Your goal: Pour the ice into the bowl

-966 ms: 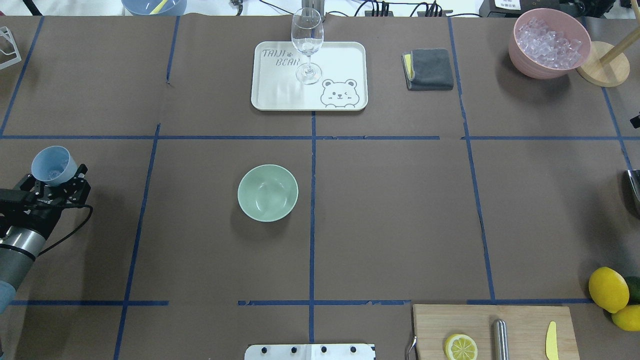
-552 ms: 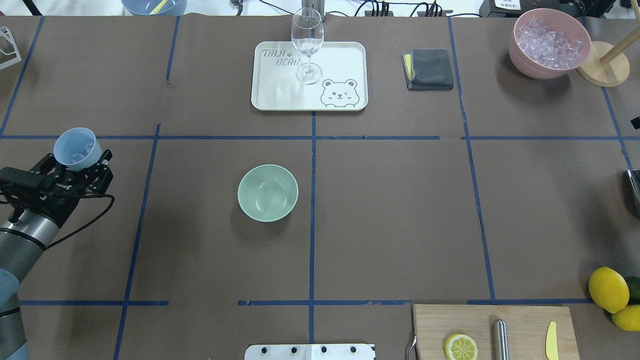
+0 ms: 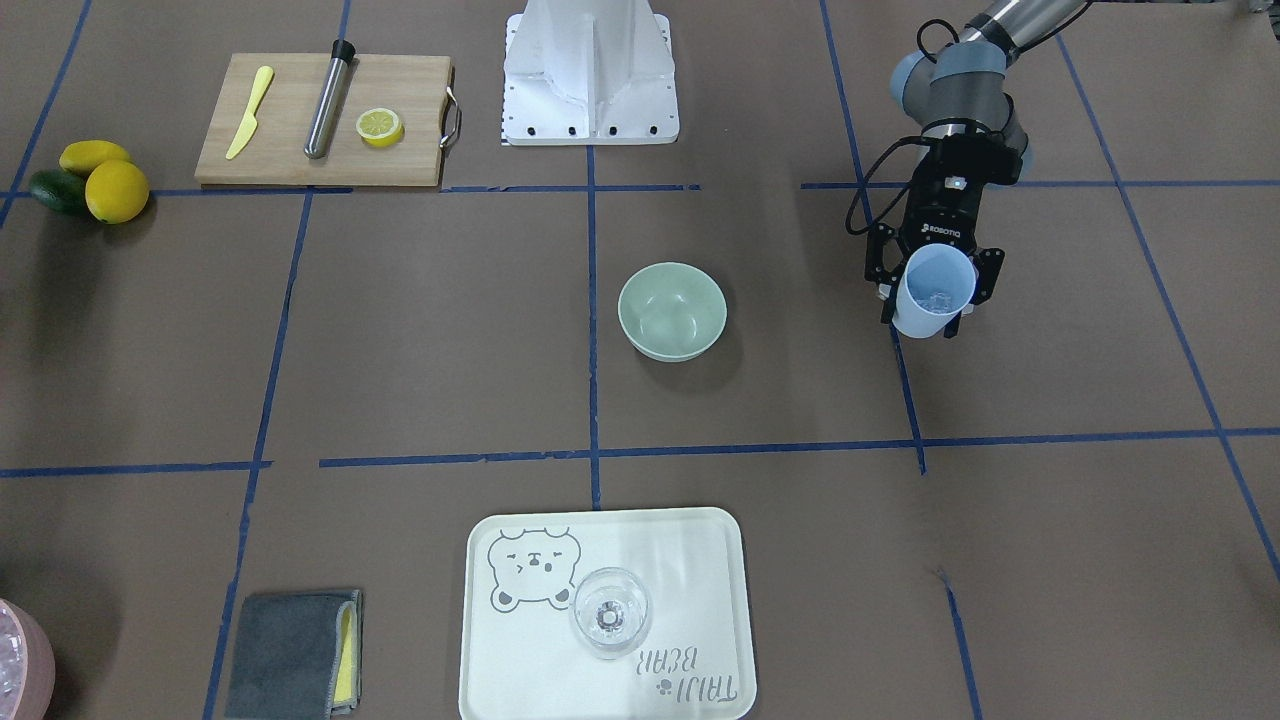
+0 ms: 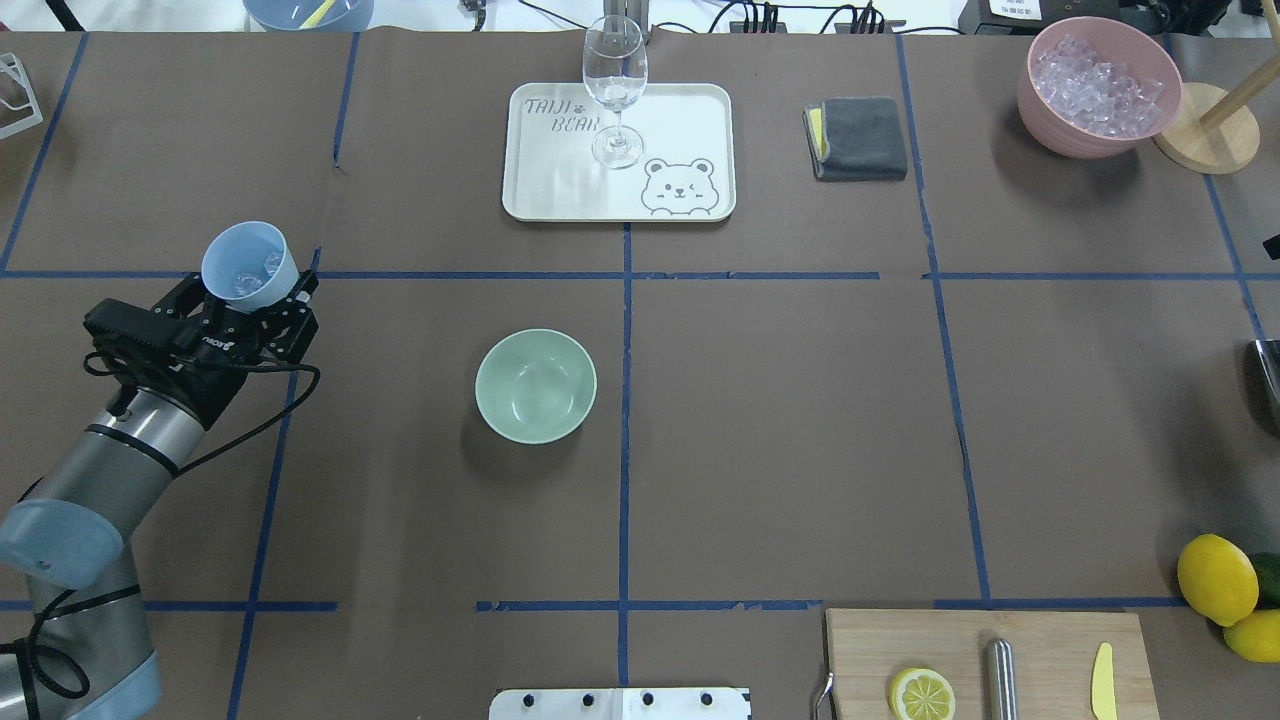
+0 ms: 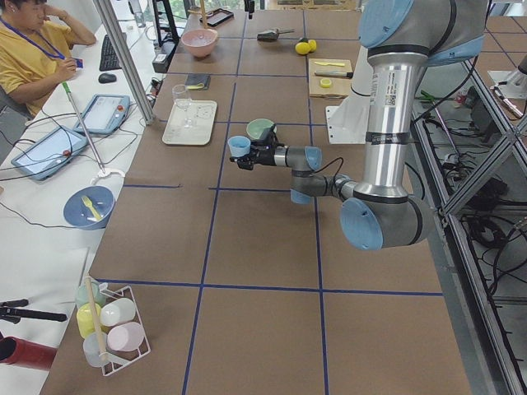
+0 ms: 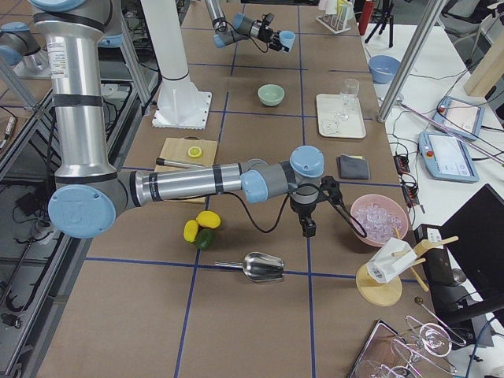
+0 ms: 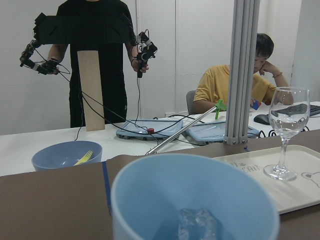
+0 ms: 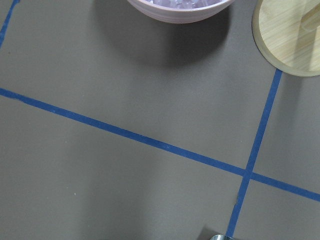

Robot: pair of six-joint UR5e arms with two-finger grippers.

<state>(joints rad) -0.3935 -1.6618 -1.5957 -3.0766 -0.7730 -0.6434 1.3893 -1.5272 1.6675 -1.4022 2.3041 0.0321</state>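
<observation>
My left gripper (image 4: 252, 292) is shut on a light blue cup (image 4: 243, 262) and holds it upright above the table, left of the bowl. A few clear ice cubes (image 7: 197, 223) lie in the cup's bottom. The pale sage-green bowl (image 4: 535, 386) stands empty near the table's middle; in the front-facing view the bowl (image 3: 672, 310) is left of the left gripper (image 3: 932, 297) and the cup (image 3: 935, 288). My right gripper (image 6: 308, 223) shows only in the exterior right view, near the pink container; it is open.
A white tray (image 4: 685, 110) with a wine glass (image 4: 613, 85) is at the back middle, with a grey cloth (image 4: 857, 138) to its right. A pink container (image 4: 1040, 112) of ice is at the back right. A cutting board (image 4: 1045, 650), lemons (image 4: 1215, 578) and a metal scoop (image 6: 264, 268) lie at the front right.
My left arm has carried the cup to the right and further from the robot, closer to the bowl. The bowl has not moved.
</observation>
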